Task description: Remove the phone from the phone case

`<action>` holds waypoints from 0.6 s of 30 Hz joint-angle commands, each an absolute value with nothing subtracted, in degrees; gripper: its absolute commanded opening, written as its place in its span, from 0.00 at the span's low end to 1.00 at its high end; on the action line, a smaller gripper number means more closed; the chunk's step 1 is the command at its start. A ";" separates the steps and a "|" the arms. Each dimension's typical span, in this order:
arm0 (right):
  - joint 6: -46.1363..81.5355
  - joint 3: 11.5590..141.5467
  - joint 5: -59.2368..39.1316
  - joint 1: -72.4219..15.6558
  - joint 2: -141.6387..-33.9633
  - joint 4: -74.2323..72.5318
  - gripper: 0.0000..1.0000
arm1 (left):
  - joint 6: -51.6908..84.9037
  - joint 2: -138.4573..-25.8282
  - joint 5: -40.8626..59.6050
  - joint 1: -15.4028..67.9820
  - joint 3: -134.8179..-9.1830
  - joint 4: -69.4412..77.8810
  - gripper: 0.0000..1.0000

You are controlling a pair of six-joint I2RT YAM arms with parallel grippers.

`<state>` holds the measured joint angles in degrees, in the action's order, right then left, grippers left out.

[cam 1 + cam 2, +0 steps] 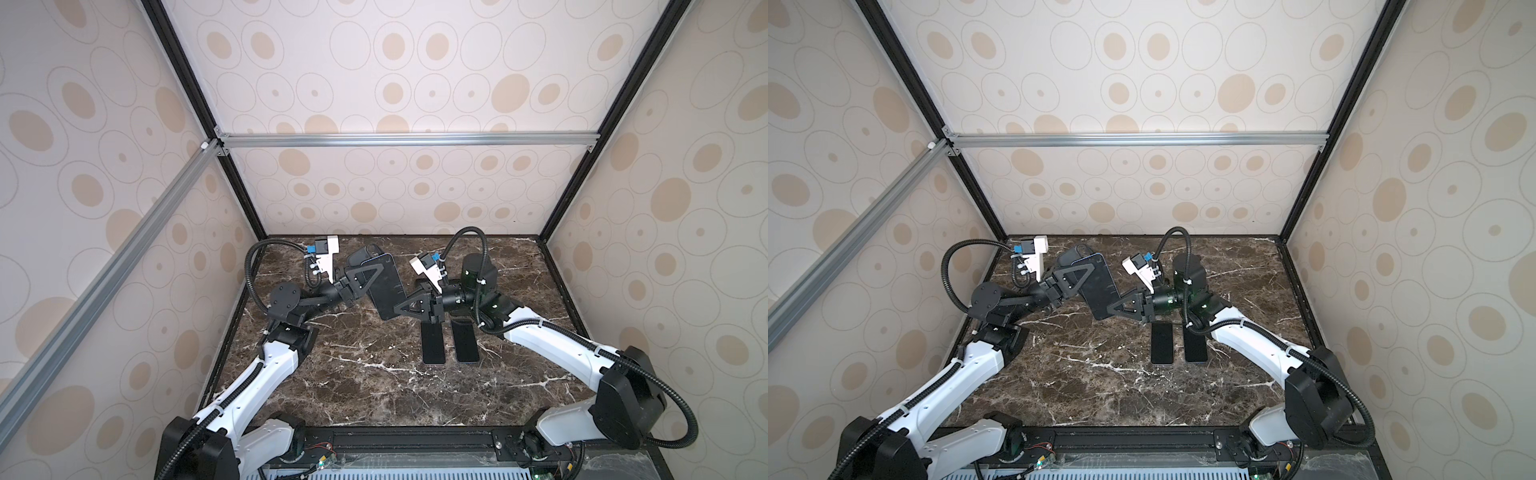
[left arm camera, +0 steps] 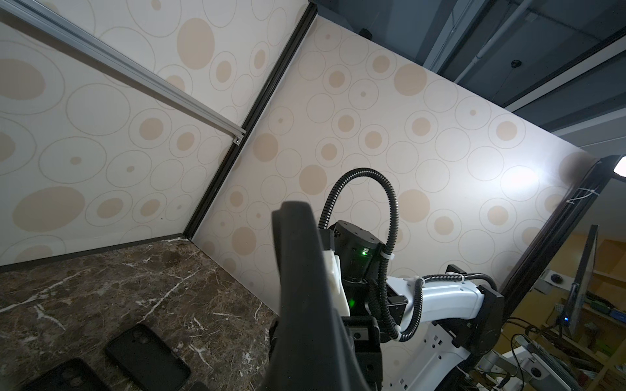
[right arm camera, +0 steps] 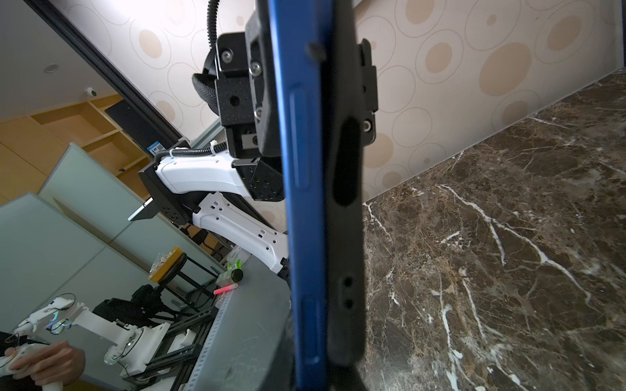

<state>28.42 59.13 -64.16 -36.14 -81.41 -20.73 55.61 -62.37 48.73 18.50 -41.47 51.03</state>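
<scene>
The right claw (image 1: 405, 308) (image 1: 1120, 308) is seen pressed together on the lower end of the phone (image 1: 384, 286) (image 1: 1096, 286), which is held up off the tabletop (image 1: 353, 395). The phone is shown as a dark, flat slab with a bright blue frame; in the right wrist view its blue edge (image 3: 301, 203), set with long side buttons, runs straight away from that claw. Against the far face of the phone the phone case (image 3: 345, 254) is seen, matt black, with a long cut-out and small holes in its side wall. The case's rounded end stops just short of the right claw, while the phone itself reaches on into the grip.

At the other end, the left claw (image 1: 368, 278) (image 1: 1077, 278) is seen clamped, one finger on each side of phone and case together. Just beyond this claw, in both top views, the top of the phone case (image 1: 358, 254) (image 1: 1068, 255) is seen peeled away from the phone's upper corner, so that a gap is opened there. The slab is held tilted between the two claws, the left claw higher on it than the right.

Below the right claw, a black slab (image 1: 433, 343) is laid flat on the marbled tabletop, and a second black slab (image 1: 465, 340) is laid just beside it, apart from the phone.
</scene>
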 commanded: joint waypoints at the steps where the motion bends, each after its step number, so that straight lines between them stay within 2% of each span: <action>1: 29.29 59.78 -64.07 -36.92 -79.25 -21.76 0.00 | 53.88 -62.14 47.10 17.78 -42.33 55.52 0.14; 12: 26.62 56.60 -62.23 -35.11 -75.31 -18.42 0.00 | 56.14 -61.22 47.37 14.75 -41.56 57.96 0.25; 15: 25.78 55.74 -61.99 -34.69 -74.08 -17.04 0.00 | 56.51 -61.00 47.47 13.94 -41.44 58.22 0.25; 18: 25.16 54.69 -61.40 -34.12 -72.27 -16.13 0.00 | 56.45 -60.67 47.31 13.08 -41.07 57.93 0.21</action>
